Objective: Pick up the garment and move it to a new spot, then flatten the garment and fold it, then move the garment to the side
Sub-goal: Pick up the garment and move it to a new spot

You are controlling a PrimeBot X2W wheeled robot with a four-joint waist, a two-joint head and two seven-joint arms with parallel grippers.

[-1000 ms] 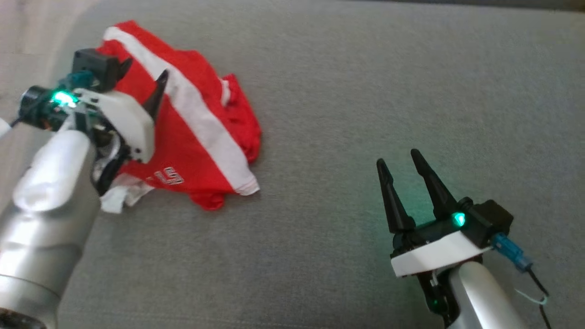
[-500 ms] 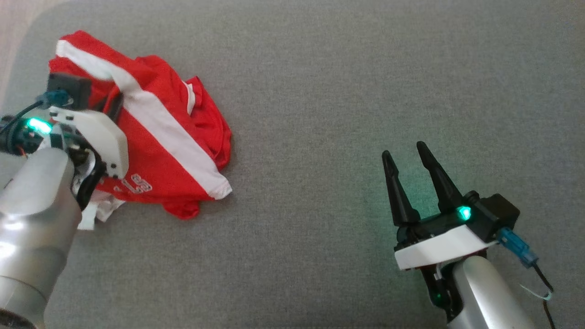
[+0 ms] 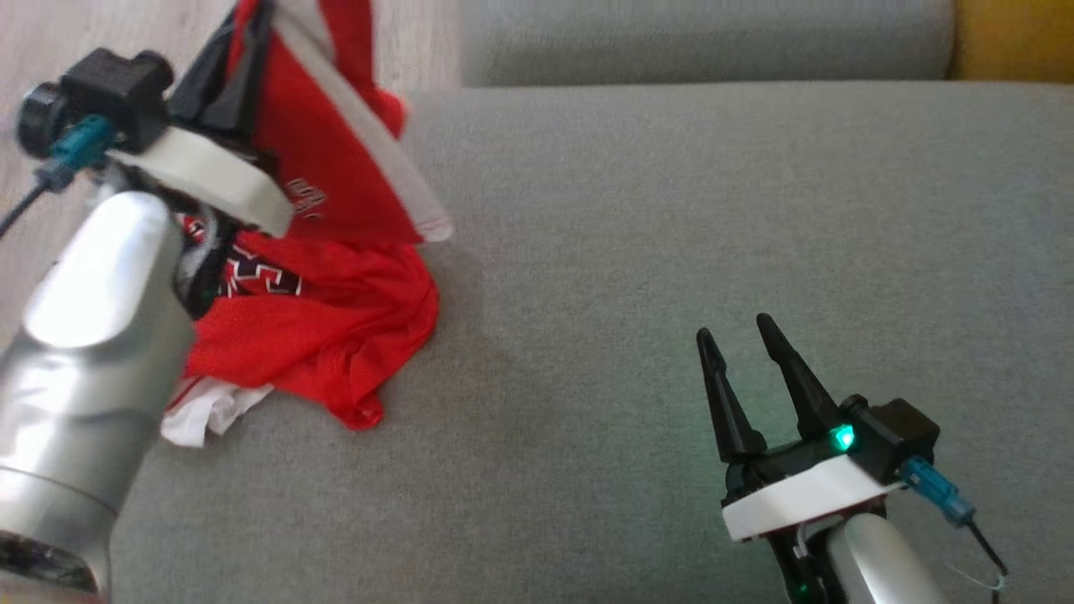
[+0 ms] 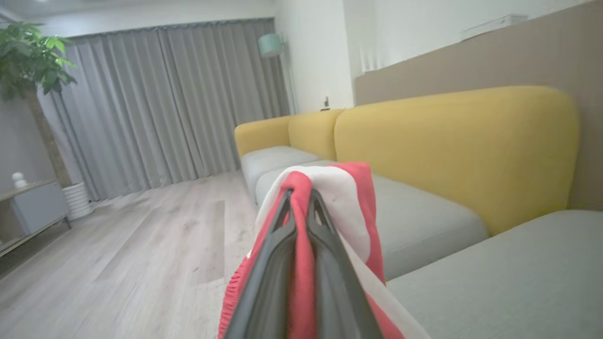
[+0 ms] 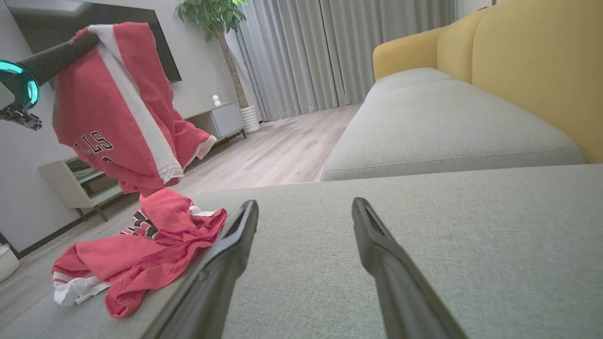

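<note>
The garment (image 3: 336, 168) is a red jersey with a white stripe and lettering. My left gripper (image 3: 239, 59) is shut on a fold of it and holds that part up above the grey sofa seat (image 3: 671, 210). The rest of the garment hangs down, and another red garment lies bunched on the seat's left end. In the left wrist view, red and white cloth (image 4: 339, 188) drapes over the closed fingertips of that gripper (image 4: 299, 193). The right wrist view has the hanging garment (image 5: 118, 117) at its far left. My right gripper (image 3: 734, 329) is open and empty over the seat, well right of the garment, its fingers (image 5: 235, 240) spread wide.
A yellow backrest (image 4: 447, 141) runs along the far side of the sofa, and a second grey cushion (image 5: 438, 122) adjoins the seat. Wood floor (image 4: 141, 235) lies beyond the seat's left edge, with a low cabinet (image 5: 226, 117), a potted plant (image 5: 212, 14) and curtains farther off.
My left gripper has closed on the garment and lifted it off the seat. The head camera has shifted too. The right gripper stays open in about the same place.
</note>
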